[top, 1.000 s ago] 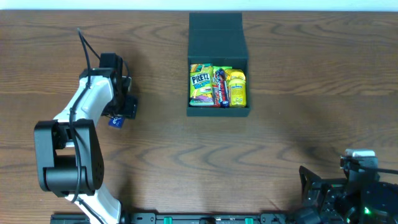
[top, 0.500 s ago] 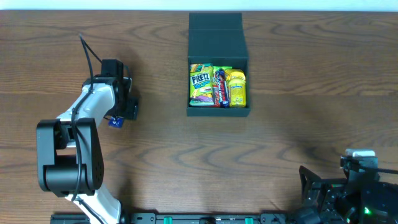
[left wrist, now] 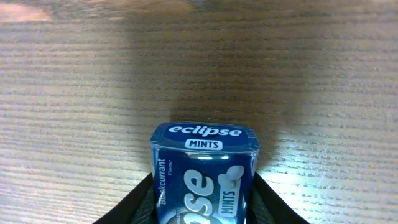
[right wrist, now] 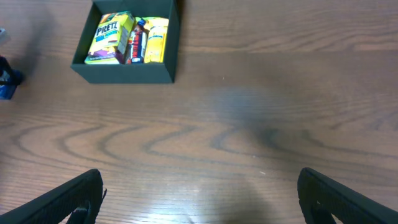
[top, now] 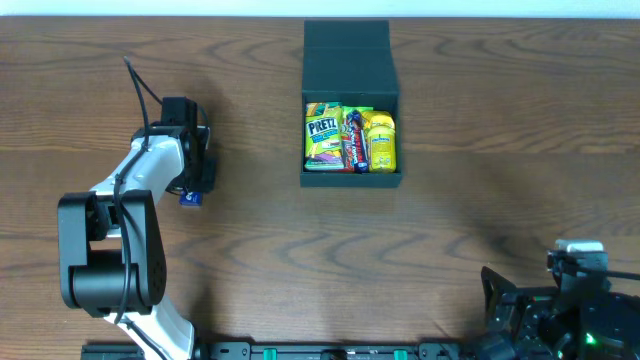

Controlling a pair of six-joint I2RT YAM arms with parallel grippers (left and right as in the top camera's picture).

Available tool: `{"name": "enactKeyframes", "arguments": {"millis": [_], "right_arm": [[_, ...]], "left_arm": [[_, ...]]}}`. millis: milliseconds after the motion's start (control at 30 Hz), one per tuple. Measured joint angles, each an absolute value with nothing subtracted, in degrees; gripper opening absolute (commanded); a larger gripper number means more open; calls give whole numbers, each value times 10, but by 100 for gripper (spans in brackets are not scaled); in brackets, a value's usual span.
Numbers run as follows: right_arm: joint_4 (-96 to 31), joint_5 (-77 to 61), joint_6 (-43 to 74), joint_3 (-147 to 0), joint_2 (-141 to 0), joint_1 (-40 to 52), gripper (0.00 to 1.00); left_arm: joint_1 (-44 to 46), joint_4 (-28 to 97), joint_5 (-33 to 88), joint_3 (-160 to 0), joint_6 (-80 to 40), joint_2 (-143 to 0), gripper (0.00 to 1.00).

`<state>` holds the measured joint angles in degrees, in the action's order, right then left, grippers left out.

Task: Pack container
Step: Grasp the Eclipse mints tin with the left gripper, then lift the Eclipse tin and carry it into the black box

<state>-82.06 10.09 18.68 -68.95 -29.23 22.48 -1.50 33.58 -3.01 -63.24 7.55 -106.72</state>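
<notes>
**Left gripper (top: 192, 185) clenched on the mints tin (left wrist: 204, 174); container (top: 352, 182) well apart, to its right.**
The jaws press both narrow sides of the blue tin, low over the table (top: 300, 260). The open container sits mid-table toward the far edge, its lid flap (top: 346, 45) laid back and its long axis running away from the robot. The left arm is nearer; the right gripper (right wrist: 199, 186) rests spread wide at the near edge.
</notes>
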Motion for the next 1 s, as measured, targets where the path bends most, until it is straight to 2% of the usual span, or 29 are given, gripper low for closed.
{"name": "enactKeyframes", "arguments": {"millis": [133, 267, 300, 467, 667, 1000], "right_arm": [[-821, 101, 187, -689, -292, 225, 99], [-821, 101, 187, -689, -292, 225, 99], [-821, 101, 187, -689, -292, 225, 99], [-821, 101, 187, -689, -292, 225, 99], [-821, 101, 187, -689, -292, 225, 99], [-821, 101, 187, -689, -292, 225, 99]], "left_arm": [[-15, 349, -22, -639, 34, -1067, 25], [-15, 378, 30, -681, 9, -1071, 7], [-14, 380, 41, -695, 2, -1071, 6], [11, 390, 82, -788, -39, -1072, 6], [104, 349, 103, -877, -57, -1072, 6], [230, 250, 154, -903, -123, -1077, 6]]}}
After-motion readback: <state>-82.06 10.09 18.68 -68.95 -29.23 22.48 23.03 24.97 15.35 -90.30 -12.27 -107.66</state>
